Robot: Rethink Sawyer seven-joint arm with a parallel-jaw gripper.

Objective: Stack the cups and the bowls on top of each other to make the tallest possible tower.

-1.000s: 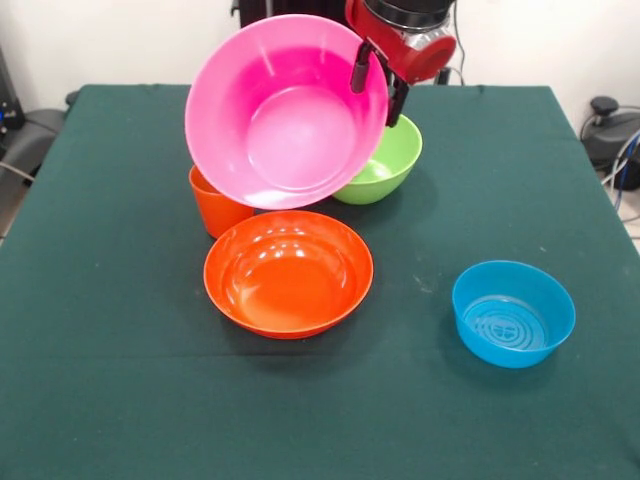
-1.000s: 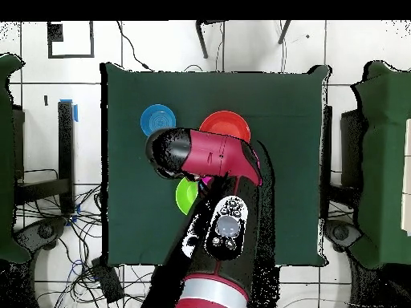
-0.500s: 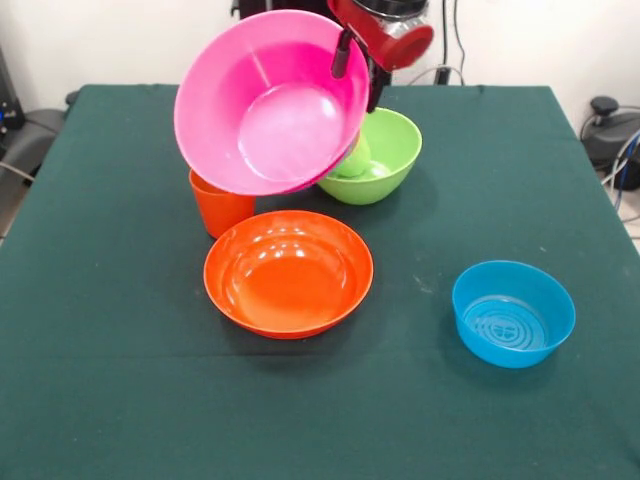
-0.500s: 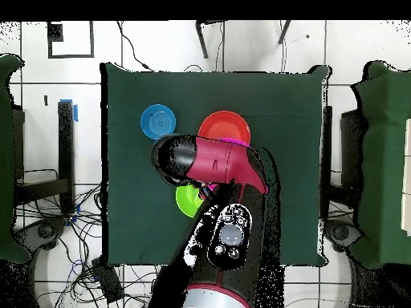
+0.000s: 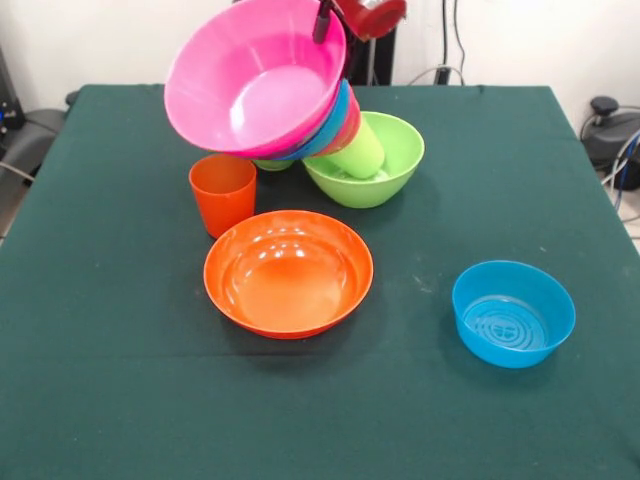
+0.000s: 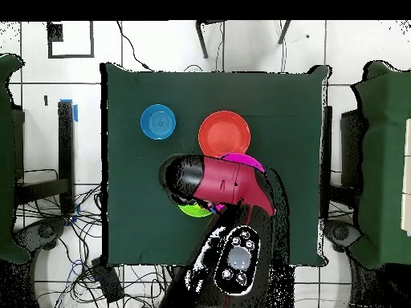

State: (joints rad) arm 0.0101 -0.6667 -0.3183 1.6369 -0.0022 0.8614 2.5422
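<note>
- The hand (image 5: 327, 18) is showing only at the top edge of the front view, where its dark fingers are pinching the far right rim of the pink bowl (image 5: 255, 80); it is closed on that rim, one finger inside the bowl and the rest hidden behind it.
- The pink bowl is hanging well above the table (image 5: 120, 400), tilted so its mouth is facing the near left.
- Nested under the pink bowl, a blue bowl (image 5: 338, 122) and a red bowl (image 5: 350, 128) are showing as thin coloured rims; below them the lime cup (image 5: 358, 155) is leaning down into the green bowl (image 5: 385, 170).
- The green bowl is sitting on the table at the far side, just right of centre, with the tilted stack's lower end inside it.
- A sliver of another green piece (image 5: 272, 164) is peeking out under the pink bowl's near edge; what it is cannot be told.
- The orange cup (image 5: 222, 193) is standing upright on the table, left of the green bowl and just beyond the orange bowl (image 5: 288, 272).
- The orange bowl is lying mouth up near the table's middle.
- A second blue bowl (image 5: 513, 313) is sitting alone, mouth up, at the near right, well apart from the others.
- In the overhead view the arm (image 6: 217, 178) is covering most of the stack.
</note>
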